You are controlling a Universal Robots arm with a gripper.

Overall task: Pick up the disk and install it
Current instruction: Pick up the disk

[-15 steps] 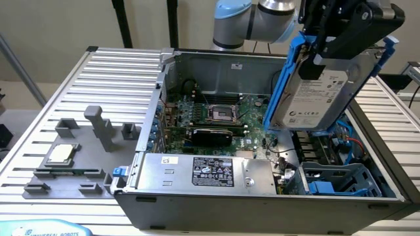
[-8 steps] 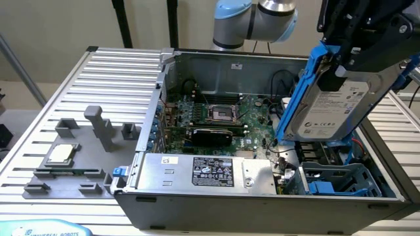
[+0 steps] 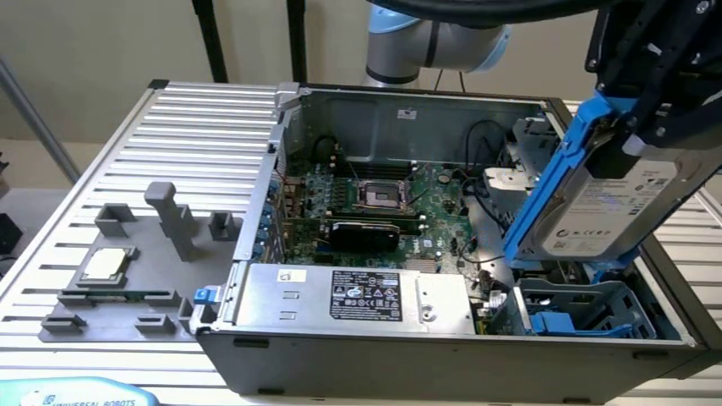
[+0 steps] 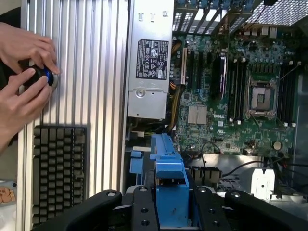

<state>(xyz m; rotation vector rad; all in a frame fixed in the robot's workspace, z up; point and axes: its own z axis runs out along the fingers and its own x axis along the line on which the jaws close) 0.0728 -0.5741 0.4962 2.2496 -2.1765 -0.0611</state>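
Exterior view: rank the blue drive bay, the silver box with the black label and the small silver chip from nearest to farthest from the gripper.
1. Blue drive bay, just below the gripper holding the disk.
2. Silver box, along the case's near wall.
3. Small silver chip, outside the case, at the exterior view's left.

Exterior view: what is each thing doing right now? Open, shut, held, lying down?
gripper: shut on the disk
disk: tilted, held above the computer case
computer case: open, lying on its side
small chip: lying on the grey holder, untouched
hands: holding a small round thing
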